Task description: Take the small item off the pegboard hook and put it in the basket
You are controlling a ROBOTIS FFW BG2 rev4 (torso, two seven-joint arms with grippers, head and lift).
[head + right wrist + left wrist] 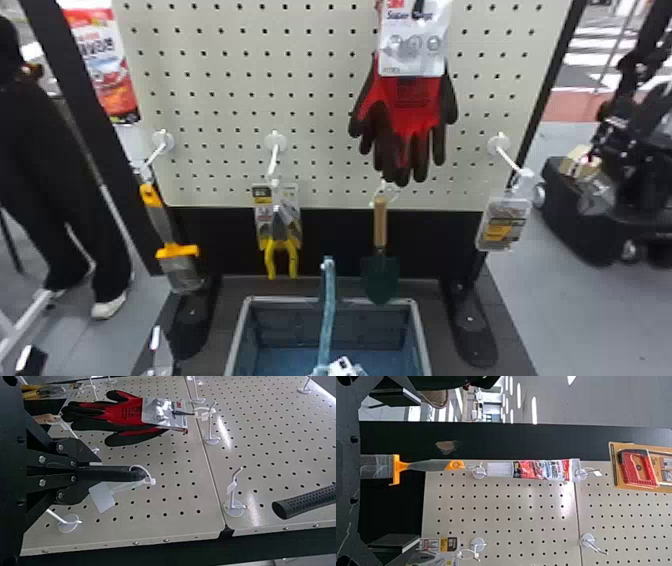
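Black-handled item [119, 474] looks unhooked, clamped by the right gripper [90, 473] before the pegboard [170, 512]; left gripper [420, 470] gapes; basket [422, 332] drop remains, below the pegboard.

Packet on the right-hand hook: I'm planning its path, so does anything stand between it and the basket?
Probably: in the head view, the trowel hangs close to the straight line from packet to basket, and a blue bar rises at the basket's middle.
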